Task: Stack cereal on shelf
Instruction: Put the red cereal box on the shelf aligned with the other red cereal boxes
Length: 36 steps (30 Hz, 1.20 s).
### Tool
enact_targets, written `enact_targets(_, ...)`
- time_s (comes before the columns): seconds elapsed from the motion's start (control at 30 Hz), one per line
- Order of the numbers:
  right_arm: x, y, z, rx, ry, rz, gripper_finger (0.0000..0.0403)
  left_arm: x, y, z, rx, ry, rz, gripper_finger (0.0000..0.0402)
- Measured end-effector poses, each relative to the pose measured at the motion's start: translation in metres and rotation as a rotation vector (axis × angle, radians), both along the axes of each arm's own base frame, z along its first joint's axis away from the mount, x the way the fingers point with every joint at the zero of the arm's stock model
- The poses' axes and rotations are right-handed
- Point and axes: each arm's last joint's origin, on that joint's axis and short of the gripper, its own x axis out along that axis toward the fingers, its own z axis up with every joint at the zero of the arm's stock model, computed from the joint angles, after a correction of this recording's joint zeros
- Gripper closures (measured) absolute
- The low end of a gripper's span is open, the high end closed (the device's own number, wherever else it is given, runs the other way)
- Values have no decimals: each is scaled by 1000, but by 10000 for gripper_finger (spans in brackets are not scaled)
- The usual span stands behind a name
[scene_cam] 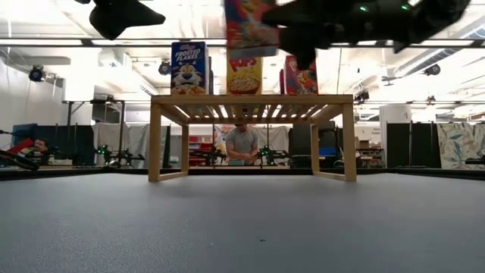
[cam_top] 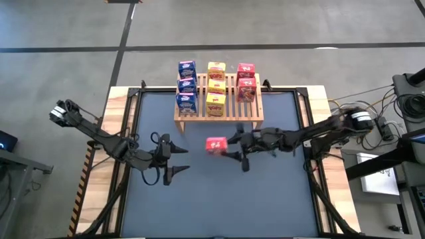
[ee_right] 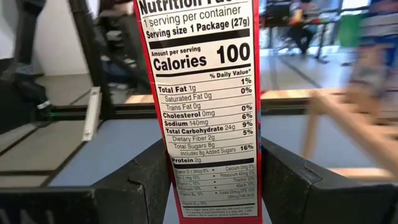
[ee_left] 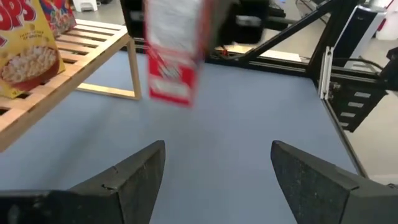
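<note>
The table (cam_top: 219, 206) lies bare across its near half, giving wide passage there. The shelf (cam_top: 219, 116) blocks the far edge; eight boxes fill its slats in three rows: blue (cam_top: 186, 86), yellow (cam_top: 216, 88), and red (cam_top: 246, 83) (only two deep, so a gap stays at the front right). Under the slats, between the legs, the way is open. In front of the shelf, the right pincer (cam_top: 226, 149) with a red box (cam_top: 216, 145) bars the middle, while the left pincer (cam_top: 180, 159), spread apart, stands just beside it.
</note>
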Motion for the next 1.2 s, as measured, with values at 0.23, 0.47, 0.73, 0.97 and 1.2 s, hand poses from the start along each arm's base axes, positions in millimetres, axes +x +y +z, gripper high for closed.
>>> enact_targets(0.23, -67, -36, 4, -60, -129, -135, 211, 1, -2, 6, 68, -62, -76, 128)
enact_targets(0.47, -111, -64, -2, -164, -165, -237, 211, -12, 8, -1, 77, -186, -118, 139)
enact_targets(0.73, -135, -103, -5, -133, -144, -180, 211, -39, 23, -25, -23, -394, -117, 150)
enact_targets(0.97, -142, -134, -9, -66, -89, -117, 211, -48, 28, -29, -40, -440, -114, 153)
enact_targets(1.2, -132, -146, -18, -62, -37, -99, 211, -47, 28, -30, -21, -435, -115, 153)
